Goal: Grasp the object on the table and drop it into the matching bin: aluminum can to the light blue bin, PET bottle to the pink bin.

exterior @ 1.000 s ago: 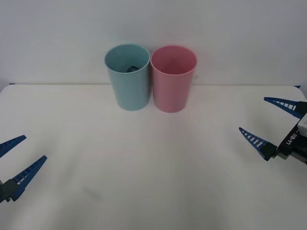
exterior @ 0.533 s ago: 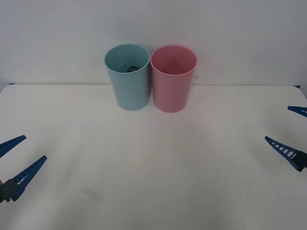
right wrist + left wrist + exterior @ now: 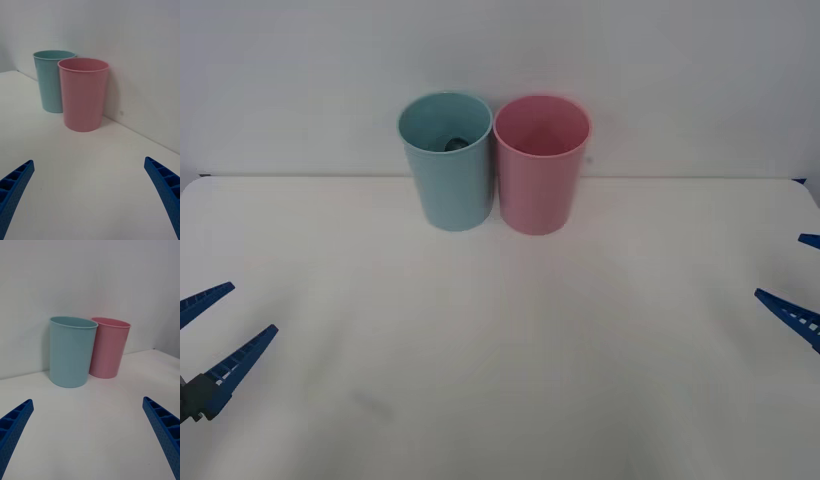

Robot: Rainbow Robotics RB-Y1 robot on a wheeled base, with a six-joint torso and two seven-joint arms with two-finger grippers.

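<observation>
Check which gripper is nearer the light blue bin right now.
Left. The left gripper sits open at the table's near left edge, on the light blue bin side. The right gripper, open, is at the far right edge, past the pink bin.

Light blue bin [image 3: 447, 175]; pink bin [image 3: 541, 175]; off-white table [image 3: 500, 340].

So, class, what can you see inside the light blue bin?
Through the mouth of the light blue bin, a small dark shape with a silvery glint lies deep inside, apparently the can. The bin's wall hides most of it, so its label can't be read.
</observation>
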